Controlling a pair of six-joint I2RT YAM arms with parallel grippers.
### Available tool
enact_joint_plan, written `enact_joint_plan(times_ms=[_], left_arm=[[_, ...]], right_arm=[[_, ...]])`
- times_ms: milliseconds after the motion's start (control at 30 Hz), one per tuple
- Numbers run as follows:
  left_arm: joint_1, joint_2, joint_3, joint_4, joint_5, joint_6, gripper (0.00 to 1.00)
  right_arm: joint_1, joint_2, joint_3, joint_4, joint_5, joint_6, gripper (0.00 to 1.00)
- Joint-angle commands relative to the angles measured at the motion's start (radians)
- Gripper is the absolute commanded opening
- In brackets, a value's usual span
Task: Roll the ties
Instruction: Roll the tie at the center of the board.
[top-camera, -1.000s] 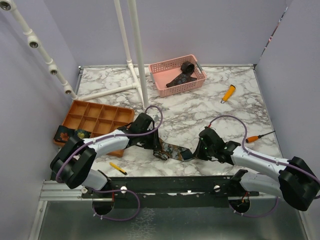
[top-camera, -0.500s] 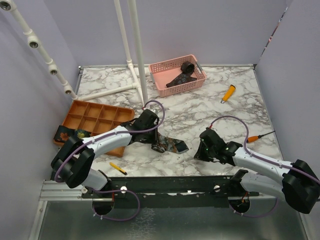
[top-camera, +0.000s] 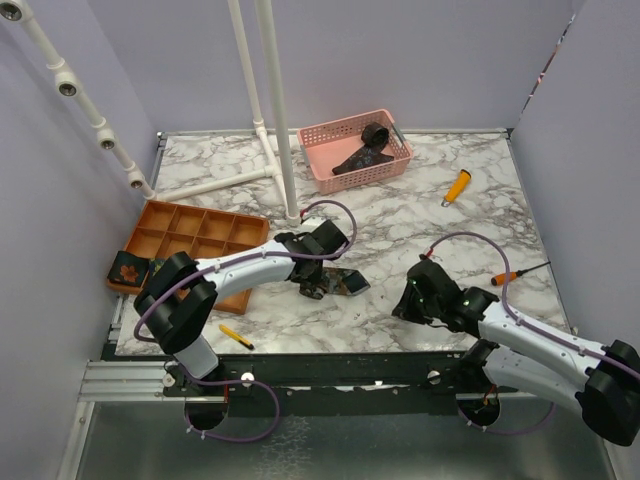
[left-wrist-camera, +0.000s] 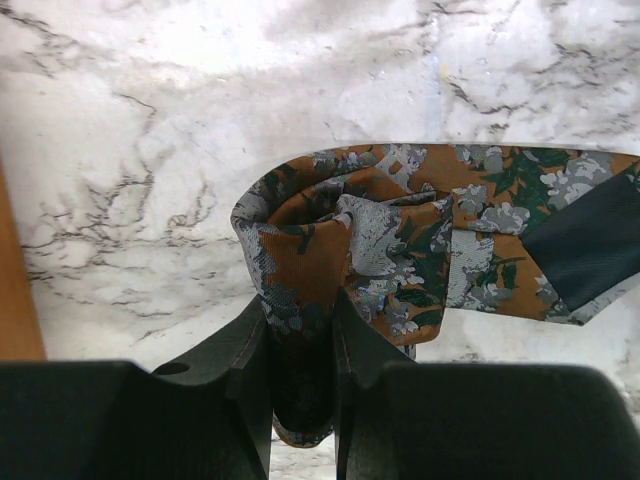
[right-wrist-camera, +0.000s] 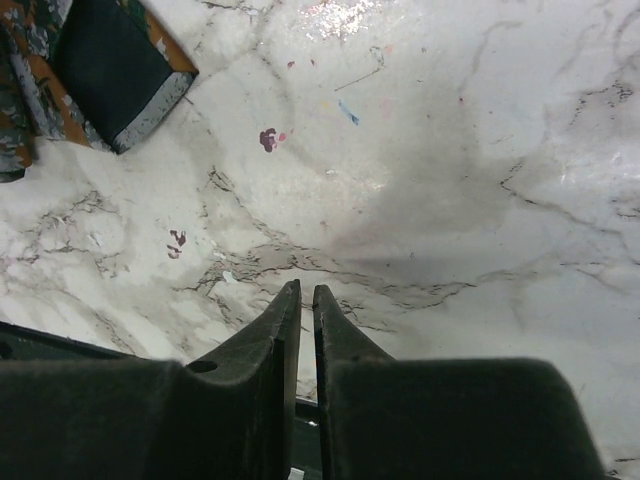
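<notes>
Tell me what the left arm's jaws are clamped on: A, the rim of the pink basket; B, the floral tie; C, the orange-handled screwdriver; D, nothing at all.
B: the left wrist view shows the left arm's jaws pinching the bunched, folded end of the tie, while the rest lies on the marble.

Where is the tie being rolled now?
In the top view the tie sits near the front centre of the table, partly coiled and pinched in the left gripper, between the orange tray and the right gripper.
</notes>
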Motion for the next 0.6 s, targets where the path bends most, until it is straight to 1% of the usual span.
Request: enact_joint_plan(times_ms=[0,200,367,567], left_arm=[[-0.046,0.093,0.108,-0.182,-0.201,-0.048,0.00],[-0.107,0.204,0.274,-0.365,-0.347,-0.119,0.00],[-0.158,0.320,0.436,-0.519,-0.429,-0.178,0.00],[-0.214,0.470,0.633,-0.690,-0.496,-0.216,0.00]], right_arm=[[0.005,-0.042,-0.026,-0.025,0.013,0.007,0.14],[0.005,-0.063,-0.040,-0.013,0.000,-0.005,0.14],[0.005,-0.068,-0.047,0.000,-0.016,-0.017,0.14],[0.005,-0.071,-0.049,0.011,-0.036,-0.033,0.14]])
